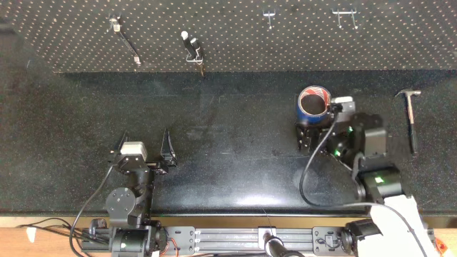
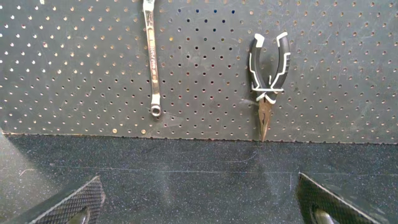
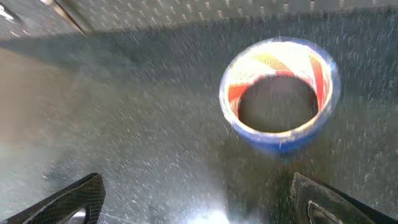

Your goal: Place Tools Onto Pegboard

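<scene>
Tape roll hole-up on counter, just ahead of right jaws, spread wide and empty, presumably to straddle its wall. Hammer flat, well apart rightward. Wrench, pliers hung on pegboard. Left jaws released too, facing pegboard.

The blue tape roll shows red-and-white stripes inside; the metal pliers have black-and-white handles; the dark pegboard is dotted with holes.

The table has a smooth, slightly shiny black surface (finely speckled). The pegboard at its 12 o'clock looks matt; the wrench is polished metal, the pliers have smooth plastic grips. The tape roll looks glossy.
</scene>
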Controlling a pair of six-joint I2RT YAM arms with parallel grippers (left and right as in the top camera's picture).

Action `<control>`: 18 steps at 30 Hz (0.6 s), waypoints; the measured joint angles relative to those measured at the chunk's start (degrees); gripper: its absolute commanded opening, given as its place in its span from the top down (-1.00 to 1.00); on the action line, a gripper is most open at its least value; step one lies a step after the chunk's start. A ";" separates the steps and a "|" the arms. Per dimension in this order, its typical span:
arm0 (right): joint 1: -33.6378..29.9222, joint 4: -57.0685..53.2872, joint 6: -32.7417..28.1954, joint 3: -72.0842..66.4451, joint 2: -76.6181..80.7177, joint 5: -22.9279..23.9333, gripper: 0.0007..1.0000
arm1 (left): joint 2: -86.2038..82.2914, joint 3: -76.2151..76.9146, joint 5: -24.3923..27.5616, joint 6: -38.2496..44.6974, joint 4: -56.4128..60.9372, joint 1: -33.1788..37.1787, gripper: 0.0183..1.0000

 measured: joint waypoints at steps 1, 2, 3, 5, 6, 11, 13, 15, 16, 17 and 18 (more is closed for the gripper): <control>0.76 -1.18 0.07 1.31 1.68 1.62 -0.95 | 0.00 0.00 0.02 0.00 0.02 0.00 -0.99; 1.53 -2.75 0.22 2.84 2.99 3.19 -0.95 | 0.00 0.00 0.00 0.00 0.00 0.00 -0.99; 2.34 -3.78 0.26 4.68 4.83 5.18 -0.95 | 0.00 0.00 0.02 0.00 0.00 0.00 -0.99; 3.19 -4.07 0.42 6.93 7.37 8.00 -0.95 | 0.00 0.00 0.13 0.00 0.00 0.00 -0.99; 3.72 -4.09 0.44 7.93 9.11 10.01 -0.95 | 0.00 0.00 0.15 0.00 0.00 0.00 -0.99; 6.75 -5.62 0.39 12.72 17.42 15.69 -0.95 | 0.00 0.00 0.15 0.00 0.00 0.00 -0.99; 7.89 -5.55 -0.48 15.67 21.05 16.79 -0.95 | 0.00 0.00 0.15 0.00 0.00 0.00 -0.99; 8.28 -5.60 -0.92 17.22 23.69 17.33 -0.95 | 0.00 0.00 0.15 0.00 0.00 0.00 -0.99; 8.28 -5.60 -1.09 18.21 25.57 17.59 -0.95 | 0.00 0.00 0.15 0.00 0.00 0.00 -0.99; 8.28 -5.62 -1.14 18.58 26.47 17.62 -0.95 | 0.00 0.00 0.15 0.00 0.00 0.00 -0.99; 8.28 -5.66 -1.29 19.50 28.17 17.77 -0.95 | 0.00 0.00 0.15 0.00 0.00 0.00 -0.99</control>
